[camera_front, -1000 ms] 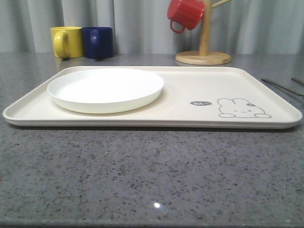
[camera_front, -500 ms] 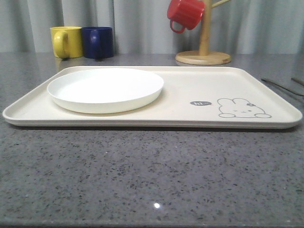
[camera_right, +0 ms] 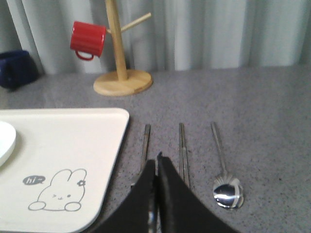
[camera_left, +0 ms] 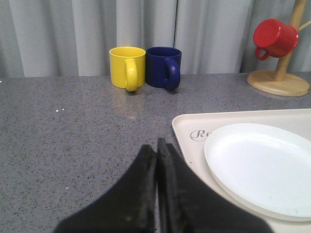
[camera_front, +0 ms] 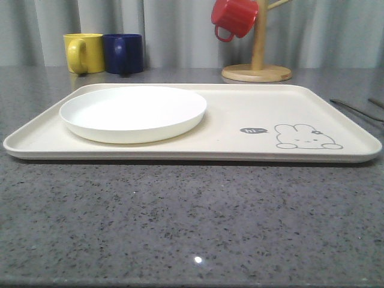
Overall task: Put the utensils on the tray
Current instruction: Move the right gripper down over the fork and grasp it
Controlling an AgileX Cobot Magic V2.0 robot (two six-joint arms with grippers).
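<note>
Three silver utensils lie side by side on the grey counter, right of the tray: a fork (camera_right: 146, 138), a pair of chopsticks (camera_right: 182, 148) and a spoon (camera_right: 227, 192). In the front view the utensils (camera_front: 354, 108) are thin lines at the far right edge. The cream tray (camera_front: 252, 108) with its rabbit drawing (camera_right: 57, 195) holds a white plate (camera_front: 133, 111). My right gripper (camera_right: 156, 162) is shut, with nothing in it, above the counter between fork and chopsticks. My left gripper (camera_left: 156, 145) is shut and empty, just off the tray's left corner (camera_left: 184, 127).
A yellow mug (camera_front: 84, 53) and a dark blue mug (camera_front: 123, 53) stand at the back left. A wooden mug tree (camera_front: 257, 72) with a red mug (camera_front: 234, 17) hanging on it stands behind the tray. Grey curtains close off the back.
</note>
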